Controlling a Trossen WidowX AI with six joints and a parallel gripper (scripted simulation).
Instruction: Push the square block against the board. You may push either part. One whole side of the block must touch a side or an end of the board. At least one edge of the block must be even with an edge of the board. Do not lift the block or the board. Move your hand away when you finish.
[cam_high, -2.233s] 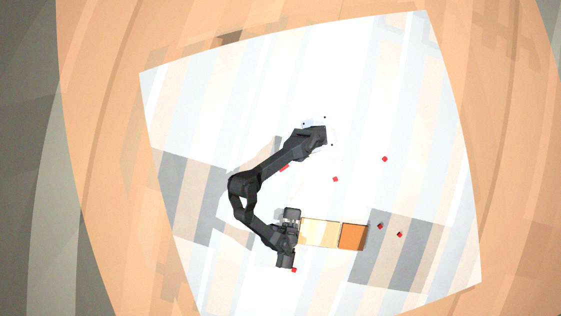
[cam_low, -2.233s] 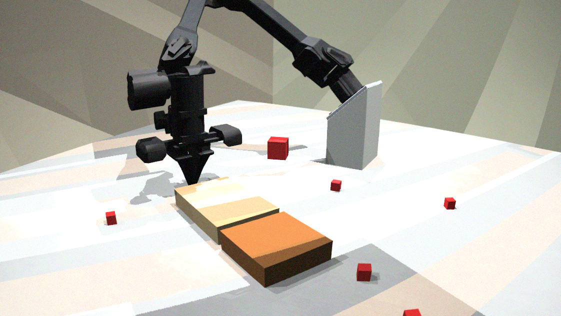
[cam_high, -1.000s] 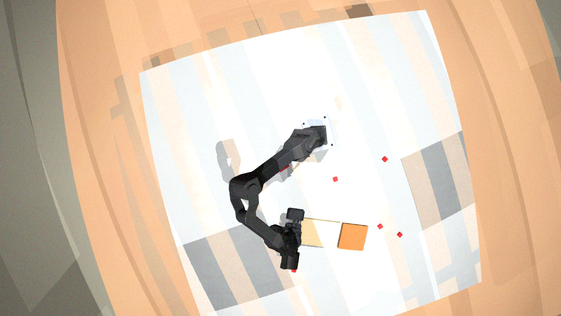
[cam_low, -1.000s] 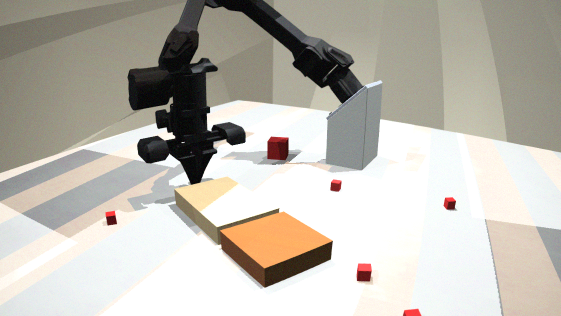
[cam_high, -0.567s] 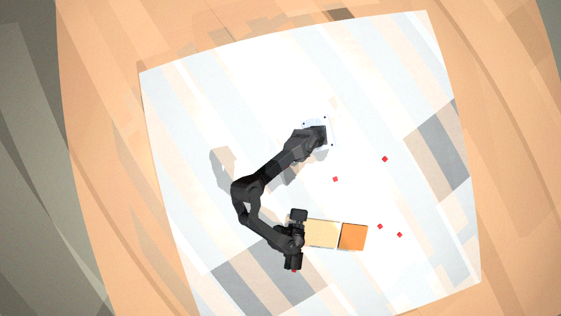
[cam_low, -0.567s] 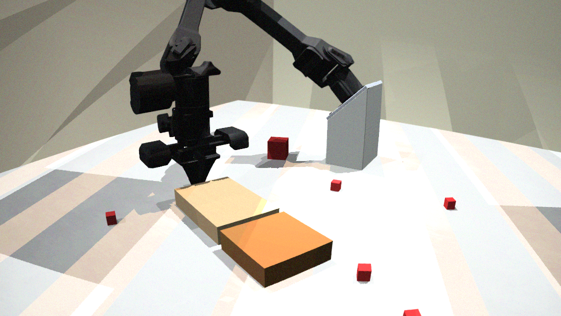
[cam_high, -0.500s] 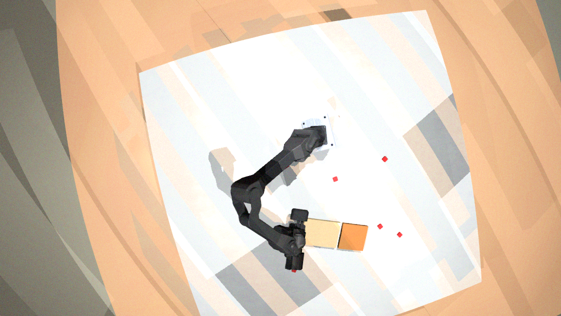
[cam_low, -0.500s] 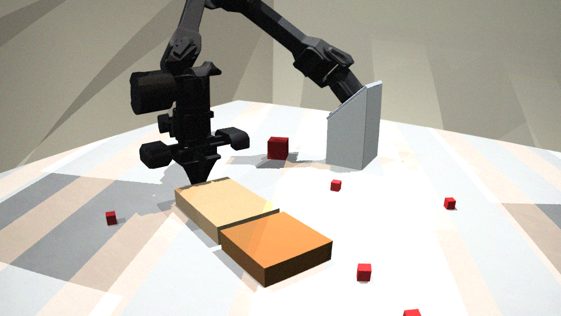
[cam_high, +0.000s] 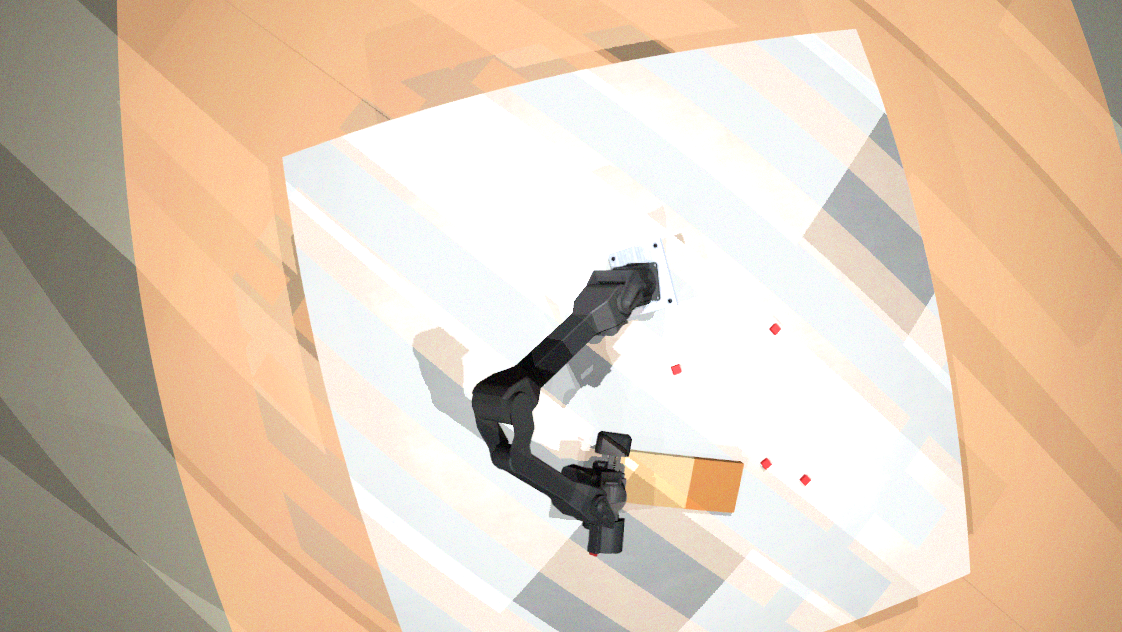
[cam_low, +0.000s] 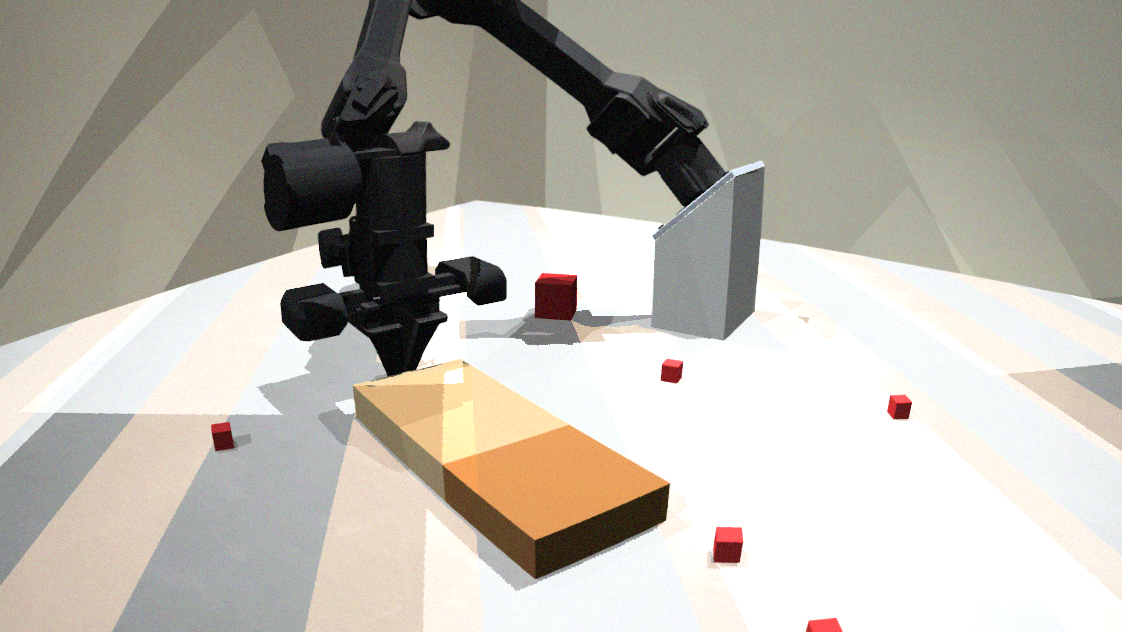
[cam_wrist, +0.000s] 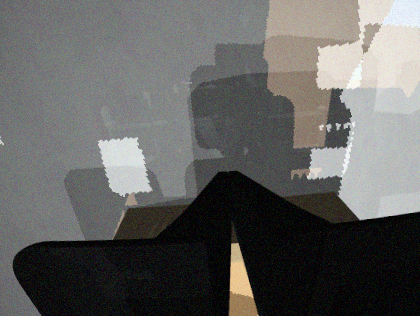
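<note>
Gripper pinched fully closed, nothing between the fingers; in the wrist view the two dark fingers meet in a point, with only a thin pale sliver between them lower down. It points straight down, tip at the far end of the board, at or just above that end's top edge; contact cannot be judged.

Board, pale tan, lies flat on the surface, lengthways away from the exterior camera. Square block, darker orange, sits end-on against the board's near end. One whole side touching; long sides and top faces read flush, so the two look like one slab.

From above, the pair lies in the lower middle of the surface, nearer the bottom edge than the top, block at the right-hand end.

Small red cubes scattered around, apart from the pair. A larger red cube stands near the grey mount, further back.
</note>
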